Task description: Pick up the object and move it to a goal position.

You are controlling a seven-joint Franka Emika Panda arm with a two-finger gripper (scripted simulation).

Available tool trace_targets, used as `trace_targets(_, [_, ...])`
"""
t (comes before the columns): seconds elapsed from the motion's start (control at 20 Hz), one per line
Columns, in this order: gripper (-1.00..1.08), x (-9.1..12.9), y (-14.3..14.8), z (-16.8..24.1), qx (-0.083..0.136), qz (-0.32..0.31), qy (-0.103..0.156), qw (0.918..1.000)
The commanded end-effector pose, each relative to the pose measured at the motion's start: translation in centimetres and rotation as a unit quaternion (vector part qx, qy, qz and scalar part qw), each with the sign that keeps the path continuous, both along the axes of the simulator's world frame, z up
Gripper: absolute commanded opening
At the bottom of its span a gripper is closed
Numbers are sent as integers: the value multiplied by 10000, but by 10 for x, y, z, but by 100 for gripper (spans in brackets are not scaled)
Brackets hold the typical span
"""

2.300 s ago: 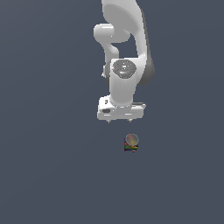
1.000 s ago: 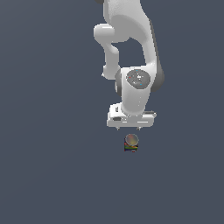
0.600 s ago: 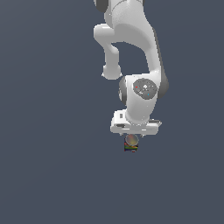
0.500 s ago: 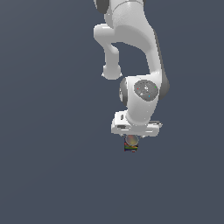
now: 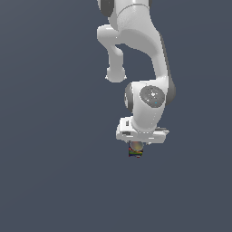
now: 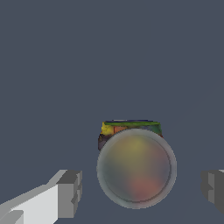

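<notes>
The object (image 5: pixel 136 150) is a tiny can with a round grey-tan top and a dark body banded in yellow, red and green; it stands on the plain grey floor. In the exterior view the white arm's hand hangs directly over it and hides only its top edge. The wrist view shows the object (image 6: pixel 136 167) large and close, sitting between the two grey fingertips (image 6: pixel 70 194) with a gap on each side. My gripper (image 6: pixel 142 192) is open around the object, touching nothing.
A flat, uniform grey floor (image 5: pixel 54 181) surrounds the object on every side. The white arm (image 5: pixel 140 54) rises from above the object toward the top of the exterior view. No other objects or markers are visible.
The arm has descended steadily toward the object. Its hand was clearly above the can before and now sits low over it, covering only its top edge.
</notes>
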State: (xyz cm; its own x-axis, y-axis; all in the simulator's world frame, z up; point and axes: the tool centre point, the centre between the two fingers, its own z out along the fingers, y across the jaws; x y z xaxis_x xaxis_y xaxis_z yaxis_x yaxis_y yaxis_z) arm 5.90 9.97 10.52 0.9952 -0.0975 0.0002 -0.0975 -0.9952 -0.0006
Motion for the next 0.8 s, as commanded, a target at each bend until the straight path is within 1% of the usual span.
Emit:
trace_targets(0.0, [100,0,0,-7,-1,-3,5,10000])
trace_targets(0.35, [100,-1,0,-42,-3,-13,2,10000])
trace_targets(0.65, [100,1,0,-47,-3,-13,2,10000])
trace_targets(0.7, [-100,1,0,-47,-3,-13,2,10000])
trace_targets(0.75, [-100,1,0,-47,-3,-13,2,10000])
